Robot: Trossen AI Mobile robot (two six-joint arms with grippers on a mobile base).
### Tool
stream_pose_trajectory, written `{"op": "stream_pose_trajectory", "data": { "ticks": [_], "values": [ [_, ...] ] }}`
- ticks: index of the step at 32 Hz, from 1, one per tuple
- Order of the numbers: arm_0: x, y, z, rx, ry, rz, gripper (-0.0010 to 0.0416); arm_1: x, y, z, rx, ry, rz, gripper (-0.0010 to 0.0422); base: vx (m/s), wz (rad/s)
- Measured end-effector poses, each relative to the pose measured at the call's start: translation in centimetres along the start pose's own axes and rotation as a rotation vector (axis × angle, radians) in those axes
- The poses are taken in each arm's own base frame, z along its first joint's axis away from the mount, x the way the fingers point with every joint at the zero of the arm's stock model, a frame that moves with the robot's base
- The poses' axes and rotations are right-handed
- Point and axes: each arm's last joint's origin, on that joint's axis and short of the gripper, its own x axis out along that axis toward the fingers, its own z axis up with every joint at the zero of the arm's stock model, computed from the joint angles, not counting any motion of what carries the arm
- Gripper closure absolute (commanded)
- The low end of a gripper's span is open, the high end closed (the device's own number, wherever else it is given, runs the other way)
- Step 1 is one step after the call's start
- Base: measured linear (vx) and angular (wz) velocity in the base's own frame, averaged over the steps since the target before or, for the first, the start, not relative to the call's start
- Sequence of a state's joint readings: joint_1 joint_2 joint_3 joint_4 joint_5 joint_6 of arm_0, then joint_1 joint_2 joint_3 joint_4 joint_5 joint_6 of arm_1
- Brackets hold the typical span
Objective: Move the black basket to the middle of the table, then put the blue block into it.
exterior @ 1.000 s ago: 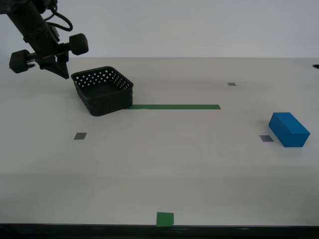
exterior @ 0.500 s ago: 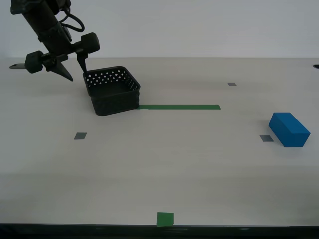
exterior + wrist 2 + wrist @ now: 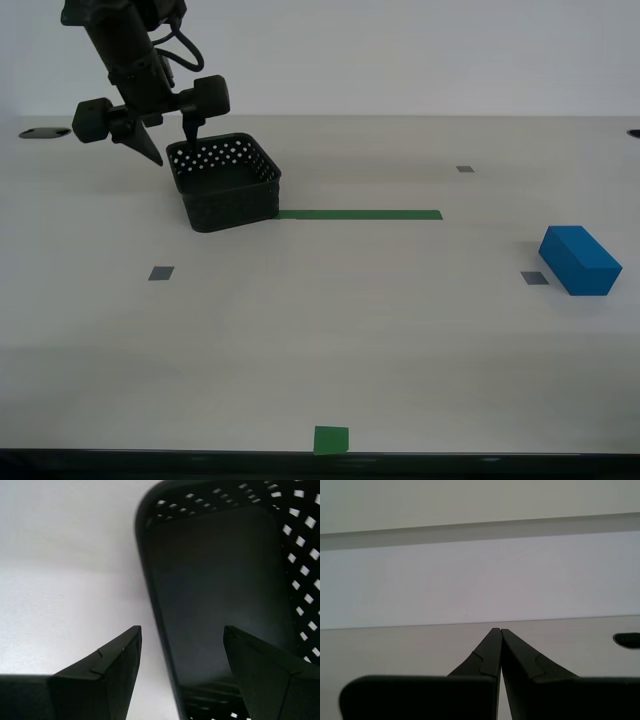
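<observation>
The black basket [image 3: 235, 205] stands on the table [image 3: 330, 330] at the exterior view's far left, at the end of the green tape strip [image 3: 360, 214]. My second gripper [image 3: 172, 147] is open and straddles the basket's far-left wall, one finger inside and one outside; the second wrist view shows the basket [image 3: 215, 590] between the spread jaws of my second gripper [image 3: 182, 630]. The blue block [image 3: 580, 260] lies alone at the exterior view's right. My first gripper [image 3: 497, 630] is shut and empty, facing bare table and wall; it does not show in the exterior view.
A green square [image 3: 331, 440] marks the near edge. Small grey squares [image 3: 161, 273] [image 3: 534, 278] [image 3: 465, 169] dot the tabletop. A dark oval opening [image 3: 45, 132] sits at the far left edge, and another shows in the first wrist view [image 3: 627, 639].
My second gripper has moved toward the exterior view's right and now has one finger inside the basket. The basket has shifted a little to the right along the strip. The blue block has not moved.
</observation>
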State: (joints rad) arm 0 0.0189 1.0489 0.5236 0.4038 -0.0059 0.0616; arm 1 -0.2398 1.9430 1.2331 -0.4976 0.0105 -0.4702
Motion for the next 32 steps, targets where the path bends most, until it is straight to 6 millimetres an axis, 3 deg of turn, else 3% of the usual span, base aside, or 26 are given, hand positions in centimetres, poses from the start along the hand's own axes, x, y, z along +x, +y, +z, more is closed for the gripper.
{"op": "stream_pose_trajectory", "data": {
  "ticks": [5, 10, 14, 18, 21, 24, 28, 32],
  "values": [
    [0.0, 0.0, 0.0, 0.003, 0.000, 0.000, 0.0405, 0.0, -0.2, -0.2, -0.049, 0.001, 0.004, 0.0139, 0.000, 0.000],
    [0.0, 0.0, 0.0, 0.003, 0.000, 0.001, 0.0406, 0.5, 0.1, -0.5, -0.059, 0.005, 0.061, 0.0135, 0.000, 0.000],
    [0.0, 0.0, -0.1, 0.003, 0.010, 0.001, 0.0406, 3.5, 0.2, -1.4, -0.057, 0.096, 0.077, 0.0135, 0.000, 0.000],
    [0.0, 0.0, -0.2, 0.003, 0.022, 0.001, 0.0406, 5.0, 0.3, -1.9, -0.068, 0.130, 0.091, 0.0138, 0.000, 0.000],
    [0.0, 0.0, -0.2, 0.003, 0.025, 0.000, 0.0406, 5.2, 0.3, -2.0, -0.070, 0.132, 0.090, 0.0173, 0.000, 0.000],
    [0.0, 0.0, -0.2, 0.003, 0.025, 0.001, 0.0406, 5.2, 0.2, -1.9, -0.070, 0.127, 0.087, 0.0260, 0.000, 0.000],
    [0.0, 0.0, -0.2, 0.003, 0.025, 0.001, 0.0406, 5.2, 0.2, -1.8, -0.067, 0.122, 0.082, 0.0420, 0.000, 0.000],
    [0.0, 0.0, -0.2, 0.003, 0.026, 0.000, 0.0406, 5.2, 0.1, -1.8, -0.048, 0.120, 0.079, 0.0417, 0.000, 0.000]
  ]
}}
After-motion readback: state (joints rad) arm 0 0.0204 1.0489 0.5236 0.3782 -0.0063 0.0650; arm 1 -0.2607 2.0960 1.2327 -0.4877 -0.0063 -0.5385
